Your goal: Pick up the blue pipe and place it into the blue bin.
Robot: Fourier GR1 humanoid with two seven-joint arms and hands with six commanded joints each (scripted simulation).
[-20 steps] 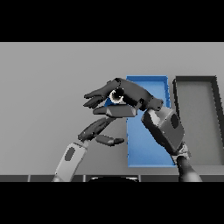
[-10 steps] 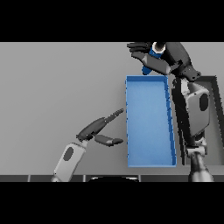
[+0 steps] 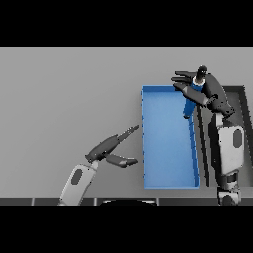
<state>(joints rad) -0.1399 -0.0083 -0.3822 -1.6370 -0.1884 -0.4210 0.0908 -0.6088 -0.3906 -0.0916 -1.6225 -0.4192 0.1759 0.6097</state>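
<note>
**Head view: pipe held over the far corner of the bin**

Nearest, low on the left side: left hand (image 3: 106, 150), fingers straight and relaxed, holding nothing, thumb sticking out toward the blue bin (image 3: 168, 185). Just beside the bin's near left wall, not touching it as far as can be told.

Next, the bin itself: long, with blue walls and a blue floor, sitting on the grey table (image 3: 64, 99). Nothing lying inside yet.

On the right, a dark grey bin (image 3: 243, 106) right next to the blue one, partly hidden behind the right arm.

Farthest away: right hand (image 3: 200, 89), fingers curled round the blue pipe (image 3: 189, 106). Pipe upright or nearly so, top end poking out above the fingers, bottom end hanging down over the far right corner of the blue bin. Hard to tell if the bottom end touches the wall or floats above it.

What could go wrong: pipe very close to the right wall. Letting go here could make it hit the rim, tip over, and fall out into the dark grey bin. Long upright pipe could also bounce or roll. Safer a bit more to the middle and lower down first.
</note>
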